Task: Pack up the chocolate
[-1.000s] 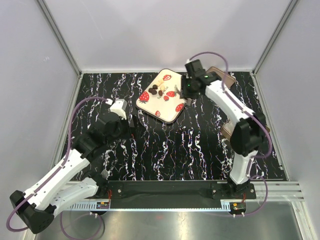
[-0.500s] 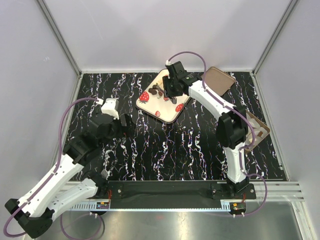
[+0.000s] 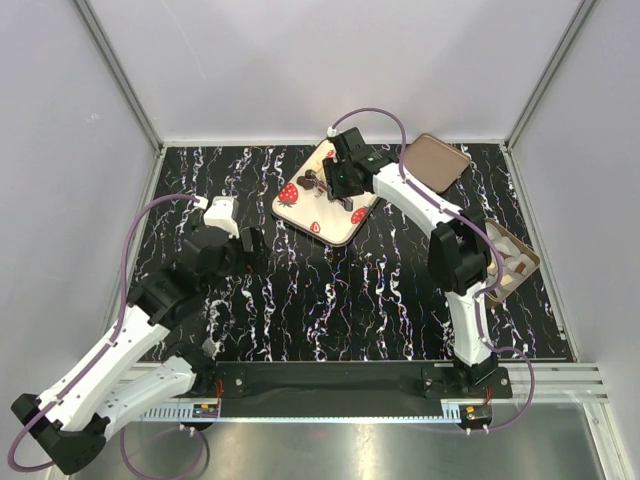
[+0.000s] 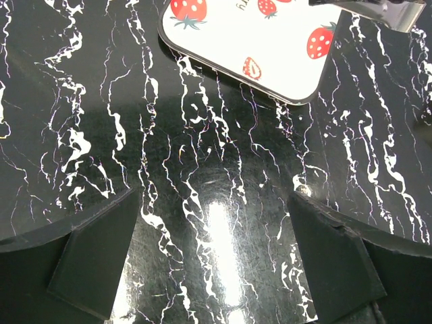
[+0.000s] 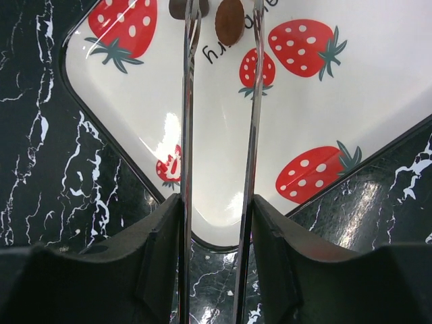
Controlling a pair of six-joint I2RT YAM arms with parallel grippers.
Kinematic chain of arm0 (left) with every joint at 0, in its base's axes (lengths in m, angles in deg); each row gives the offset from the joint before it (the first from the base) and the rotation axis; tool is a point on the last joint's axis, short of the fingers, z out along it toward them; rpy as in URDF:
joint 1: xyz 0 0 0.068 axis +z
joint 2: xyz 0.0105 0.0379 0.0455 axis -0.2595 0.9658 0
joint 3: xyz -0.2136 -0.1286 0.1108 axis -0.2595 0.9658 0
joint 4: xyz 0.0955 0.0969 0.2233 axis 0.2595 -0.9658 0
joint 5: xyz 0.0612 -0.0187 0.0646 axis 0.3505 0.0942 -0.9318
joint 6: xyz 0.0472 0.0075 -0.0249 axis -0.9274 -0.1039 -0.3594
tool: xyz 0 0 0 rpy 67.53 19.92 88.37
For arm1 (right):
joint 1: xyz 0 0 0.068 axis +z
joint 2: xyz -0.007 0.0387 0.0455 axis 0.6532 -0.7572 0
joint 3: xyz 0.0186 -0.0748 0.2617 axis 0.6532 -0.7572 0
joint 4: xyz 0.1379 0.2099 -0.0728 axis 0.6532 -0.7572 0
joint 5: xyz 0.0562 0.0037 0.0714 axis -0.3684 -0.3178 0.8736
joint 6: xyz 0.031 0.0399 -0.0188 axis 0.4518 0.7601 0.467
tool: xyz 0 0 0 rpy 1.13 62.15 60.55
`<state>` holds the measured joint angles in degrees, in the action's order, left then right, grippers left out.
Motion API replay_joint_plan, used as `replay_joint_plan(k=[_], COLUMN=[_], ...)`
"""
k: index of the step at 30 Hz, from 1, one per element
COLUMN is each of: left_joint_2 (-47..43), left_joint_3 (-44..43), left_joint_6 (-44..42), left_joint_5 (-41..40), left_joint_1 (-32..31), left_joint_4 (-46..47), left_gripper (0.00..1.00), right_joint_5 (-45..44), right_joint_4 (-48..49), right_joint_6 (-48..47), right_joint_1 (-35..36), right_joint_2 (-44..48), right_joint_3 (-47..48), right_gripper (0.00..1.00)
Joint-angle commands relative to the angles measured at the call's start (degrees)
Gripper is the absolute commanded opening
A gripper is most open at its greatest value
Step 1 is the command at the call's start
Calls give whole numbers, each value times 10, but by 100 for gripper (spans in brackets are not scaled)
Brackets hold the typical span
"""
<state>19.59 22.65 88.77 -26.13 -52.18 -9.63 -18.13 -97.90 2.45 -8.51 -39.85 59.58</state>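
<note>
Right wrist view: the right gripper (image 5: pixel 216 219) is closed on a pair of metal tongs (image 5: pixel 187 135), one black finger against the outside of each blade; the blades run forward side by side with a narrow gap between them. At their far tips lies a round brown chocolate (image 5: pixel 229 20), between the two blades; I cannot tell if the tips pinch it. A darker piece (image 5: pixel 178 7) lies just beside the left blade, cut by the picture edge. Both pieces rest on the cream tray (image 5: pixel 405 40) with printed red strawberries.

In the top view the other pieces lie in a small group toward the left side of this tray. A brown lid (image 3: pixel 437 160) lies well apart, at the far right of the black marbled table (image 3: pixel 380 290).

The left gripper (image 4: pixel 216 263) is spread wide and holds nothing; it hangs over bare table near the tray's left corner.
</note>
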Motion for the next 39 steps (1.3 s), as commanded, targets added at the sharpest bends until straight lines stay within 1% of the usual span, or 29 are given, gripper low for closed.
replay_joint_plan(k=[1, 7, 14, 19, 24, 27, 29, 33, 37, 39], left_joint_2=[3, 2, 2, -5, -5, -4, -5, -4, -5, -7], left_joint_3=[-19, -18, -19, -15, -15, -16, -16, -14, -14, -12], left_joint_6=[-12, -12, -16, -15, -13, -13, -14, -14, -12, -12], left_joint_5=[-14, -17, -11, -16, -16, -15, -16, -15, -15, -14], left_joint_1=[-2, -2, -2, -2, -2, -2, -2, -1, -1, -1], left_joint_4=[16, 19, 21, 22, 23, 22, 23, 23, 21, 23], left_gripper=[99, 99, 99, 99, 99, 99, 99, 99, 99, 99], right_joint_5=[-11, -9, -21, -25, -27, -28, -28, -32, -54, -68], right_joint_4=[10, 20, 22, -3, -7, -7, -11, -27, -71, -86], right_joint_6=[-16, -16, -20, -18, -15, -16, -16, -3, 19, 24], right_joint_1=[10, 12, 15, 17, 18, 18, 18, 18, 18, 17], right_joint_2=[-5, -16, -33, -47, -38, -38, -35, -7, 27, 58], right_joint_3=[4, -18, -7, 19, 8, 5, 5, 10, 22, 8], right_gripper=[50, 50, 49, 48, 48, 44, 39, 34, 32, 32])
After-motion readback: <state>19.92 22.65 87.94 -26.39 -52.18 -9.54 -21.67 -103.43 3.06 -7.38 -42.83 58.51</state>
